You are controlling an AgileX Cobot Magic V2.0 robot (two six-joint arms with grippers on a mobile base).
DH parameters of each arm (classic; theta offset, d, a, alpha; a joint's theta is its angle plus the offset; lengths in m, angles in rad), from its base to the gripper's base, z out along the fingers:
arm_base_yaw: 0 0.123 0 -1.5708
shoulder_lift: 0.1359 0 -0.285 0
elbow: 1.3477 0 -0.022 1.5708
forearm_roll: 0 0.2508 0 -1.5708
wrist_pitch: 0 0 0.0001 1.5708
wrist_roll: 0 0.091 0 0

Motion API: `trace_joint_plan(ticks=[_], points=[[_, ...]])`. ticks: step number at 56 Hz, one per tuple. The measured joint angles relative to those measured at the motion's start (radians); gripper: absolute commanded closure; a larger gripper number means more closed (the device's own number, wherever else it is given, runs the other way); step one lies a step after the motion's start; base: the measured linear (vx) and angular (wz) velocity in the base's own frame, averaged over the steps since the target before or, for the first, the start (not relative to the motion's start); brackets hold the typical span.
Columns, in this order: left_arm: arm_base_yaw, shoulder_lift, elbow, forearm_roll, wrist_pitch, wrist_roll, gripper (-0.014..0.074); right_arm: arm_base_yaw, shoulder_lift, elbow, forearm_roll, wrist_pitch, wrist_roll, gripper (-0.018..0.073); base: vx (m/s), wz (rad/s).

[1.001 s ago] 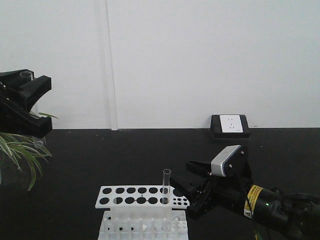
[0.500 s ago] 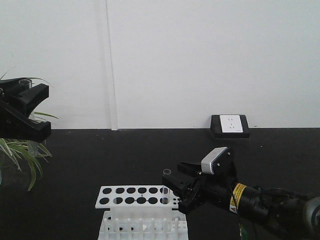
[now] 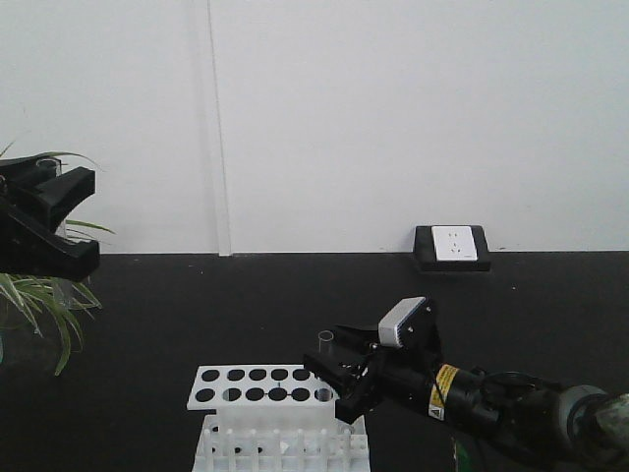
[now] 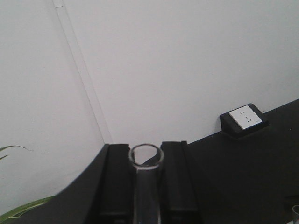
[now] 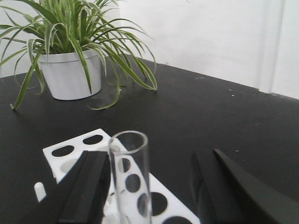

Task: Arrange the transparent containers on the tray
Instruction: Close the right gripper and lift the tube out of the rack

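My left tool [image 4: 145, 147] is clamped on a thin clear glass tube [image 4: 145, 186], its open round rim poking up between the fingers, while my right tool [image 5: 150, 158] is spread wide around a second clear tube [image 5: 131, 172] standing upright in the white rack [image 5: 84, 144] on the black tabletop [image 5: 210, 107].

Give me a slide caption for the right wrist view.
Open right gripper straddling a test tube that stands in the white rack; potted plant behind.
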Motion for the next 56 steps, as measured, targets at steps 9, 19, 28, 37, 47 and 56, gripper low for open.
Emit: trace_joint_plan(ticks=[9,19,28,37,47,56], points=[[0.000,0.000,0.000,0.000,0.000,0.000,0.0597,0.026,0.006,-0.005,0.001,0.013,-0.003,0.0351,0.00,0.00],[0.000,0.000,0.000,0.000,0.000,0.000,0.0597,0.024,0.006,-0.009,0.022,0.025,-0.008,0.0574,0.00,0.00],[0.000,0.000,0.000,0.000,0.000,0.000,0.0597,0.024,-0.004,-0.010,0.021,0.039,-0.005,0.0572,0.00,0.00],[0.000,0.000,0.000,0.000,0.000,0.000,0.0597,0.024,-0.087,-0.010,0.018,0.109,0.007,0.0572,0.00,0.00],[0.000,0.000,0.000,0.000,0.017,-0.002,0.0597,0.024,-0.287,-0.010,-0.006,0.248,0.129,0.0572,0.00,0.00],[0.000,0.000,0.000,-0.003,0.093,-0.027,0.0597,0.024,-0.495,-0.010,-0.133,0.425,0.298,0.0572,0.00,0.00]])
